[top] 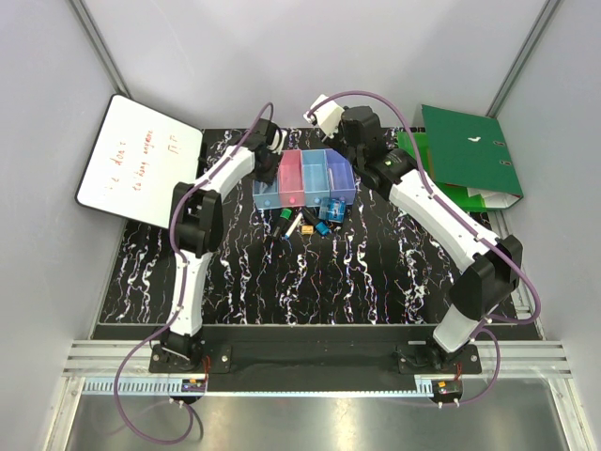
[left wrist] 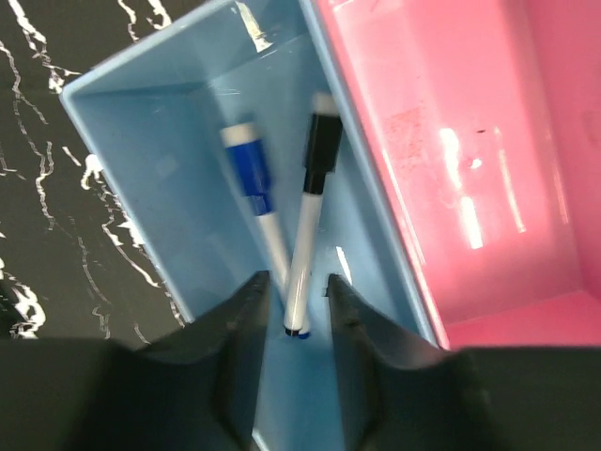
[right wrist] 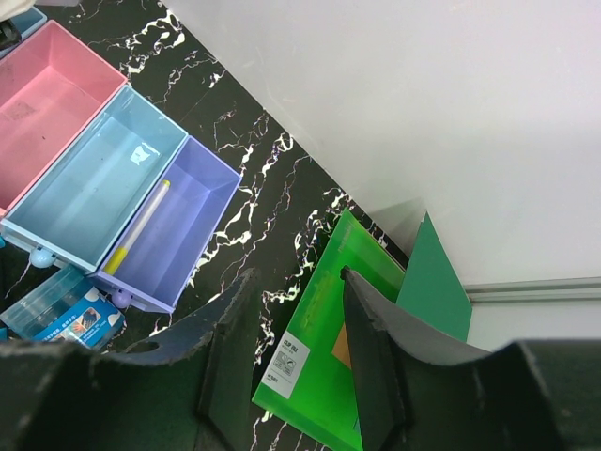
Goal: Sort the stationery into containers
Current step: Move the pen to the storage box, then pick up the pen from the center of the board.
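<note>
I've got the left gripper low inside the light blue bin; jaws parted, a sliver of gap either side of the black-capped marker, so I read it as not gripped; its tail sits between the fingers, its body crossing the blue-capped marker that lies in the same bin. Plan: open a touch wider, then lift straight up; any sideways drift and a pad drags the tail or clips the wall shared with the pink bin. The right gripper is open and empty near the green binder; I'd leave it parked until the left is clear. Loose stationery lies on the table just in front of the bins; next pick is there.
</note>
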Controlling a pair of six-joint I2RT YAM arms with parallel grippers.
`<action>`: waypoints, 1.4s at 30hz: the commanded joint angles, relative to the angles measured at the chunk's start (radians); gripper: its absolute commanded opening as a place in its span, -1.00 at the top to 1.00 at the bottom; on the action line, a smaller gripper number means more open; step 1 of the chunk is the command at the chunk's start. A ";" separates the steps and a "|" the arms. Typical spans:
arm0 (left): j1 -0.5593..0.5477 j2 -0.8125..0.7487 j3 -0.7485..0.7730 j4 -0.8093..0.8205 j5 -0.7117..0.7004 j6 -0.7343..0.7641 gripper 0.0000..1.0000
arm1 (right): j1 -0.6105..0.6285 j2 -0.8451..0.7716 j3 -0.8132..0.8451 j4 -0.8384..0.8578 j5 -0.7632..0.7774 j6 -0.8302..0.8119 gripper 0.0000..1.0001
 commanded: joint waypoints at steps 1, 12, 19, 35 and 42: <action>-0.002 -0.031 0.046 0.011 0.017 -0.006 0.19 | 0.011 -0.051 0.004 0.033 0.011 0.012 0.04; -0.016 -0.113 0.066 0.011 0.105 0.003 0.15 | 0.012 -0.068 -0.020 0.031 0.013 0.012 0.04; -0.045 -0.224 0.051 0.008 0.149 0.071 0.03 | 0.011 -0.099 -0.072 0.031 0.018 0.003 0.04; -0.181 -0.433 -0.520 0.011 0.206 0.148 -0.25 | 0.011 -0.203 -0.180 0.001 0.011 0.003 0.03; -0.221 -0.376 -0.482 0.020 0.171 0.102 -0.23 | 0.009 -0.223 -0.189 0.001 0.011 0.002 0.03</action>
